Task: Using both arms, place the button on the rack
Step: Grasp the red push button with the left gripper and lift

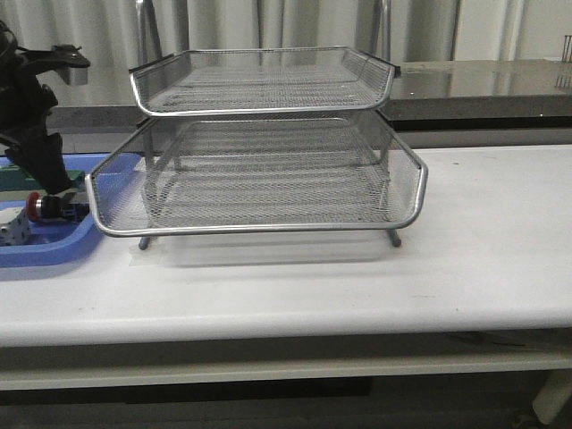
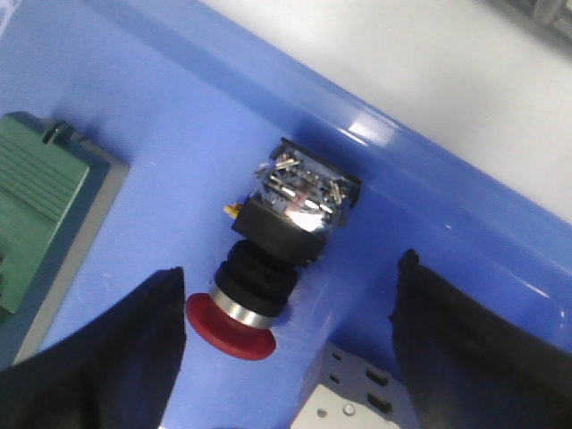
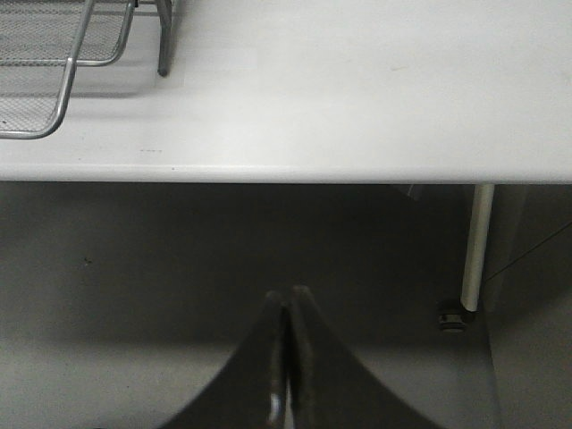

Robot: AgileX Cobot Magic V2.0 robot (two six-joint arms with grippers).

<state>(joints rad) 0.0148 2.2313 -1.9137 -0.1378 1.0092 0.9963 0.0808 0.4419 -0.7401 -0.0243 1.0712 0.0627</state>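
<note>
The left gripper (image 2: 290, 357) stands wide open and holds nothing, its fingers (image 2: 125, 357) either side of the button (image 2: 277, 255), which lies on its side on the floor of the blue tray (image 2: 179, 134) near that tray's rim, red cap toward the gripper, with a green block (image 2: 36, 206) and a white part (image 2: 353, 402) close by. The right gripper (image 3: 286, 357) hangs off the bench's (image 1: 483, 241) front edge with fingers pressed together, empty. The rack (image 1: 259, 170) stands mid-bench, its lower tray overlapping the blue tray's right edge at the bench's left end.
</note>
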